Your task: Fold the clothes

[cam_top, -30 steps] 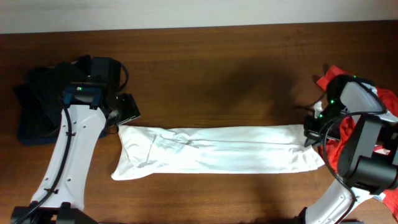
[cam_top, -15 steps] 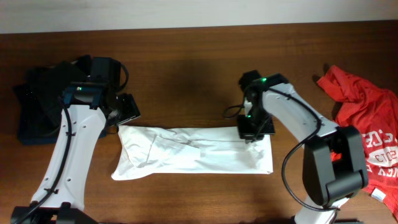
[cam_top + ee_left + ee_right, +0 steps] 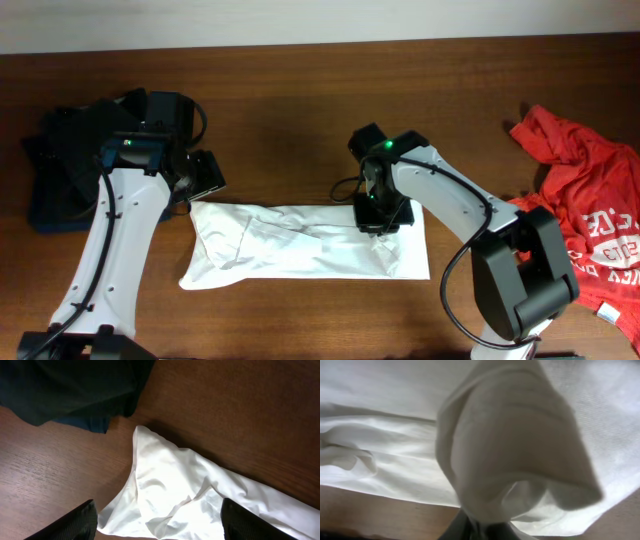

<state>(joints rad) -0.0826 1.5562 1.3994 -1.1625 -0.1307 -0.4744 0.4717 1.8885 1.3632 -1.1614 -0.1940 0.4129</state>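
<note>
One second is covering a lot of ground: the right gripper, which was at the far right end of the white garment beside the red T-shirt, is now hanging over the strip's middle. It is starting to open on that end — the right wrist view is showing the cloth bunched and rising out of its barely parted jaws. The garment is lying along the wooden table as a long narrow strip. Its right edge is now sitting much nearer the centre, with the carried layer doubling back over the lower one. The left gripper is not moving; it is hovering by the strip's upper left corner, near the dark clothes, its fingers spread and grasping nothing. By my reading the crosswise fold is roughly midway — the held end is probably about to be let go, and the risk is the bottom layer sliding along with it.
</note>
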